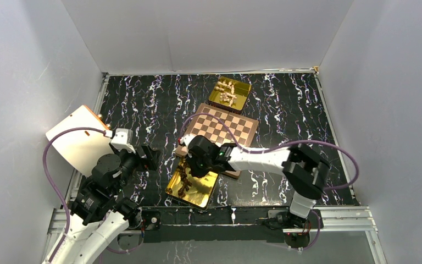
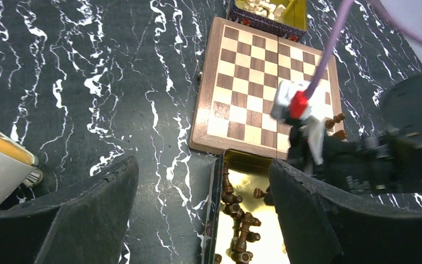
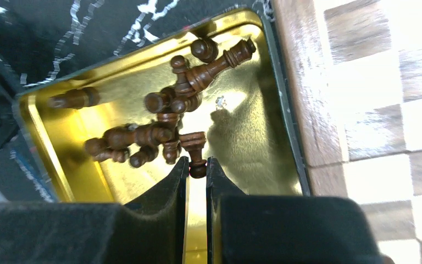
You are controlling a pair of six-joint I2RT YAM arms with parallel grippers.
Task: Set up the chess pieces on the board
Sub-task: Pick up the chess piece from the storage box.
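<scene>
Right gripper [image 3: 198, 166] pinched on head of small dark brown turned wooden chess piece [image 3: 193, 144], over shiny gold rectangular tray [image 3: 242, 137], beside heap of dark brown chessmen [image 3: 159, 132]. Tray butts near edge of square brown-and-cream checked wooden chessboard [image 1: 222, 129]. Left gripper [image 2: 203, 187] jaws wide apart, empty, above black white-veined tabletop [image 2: 88, 82].

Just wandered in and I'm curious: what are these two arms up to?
The right gripper is pinching one dark chess piece from the heap in the near gold tray, beside the chessboard. The left gripper hovers open over the black marbled table, holding nothing. Cream pieces lie in the far gold tray. Two dark pieces stand at the chessboard's edge.
</scene>
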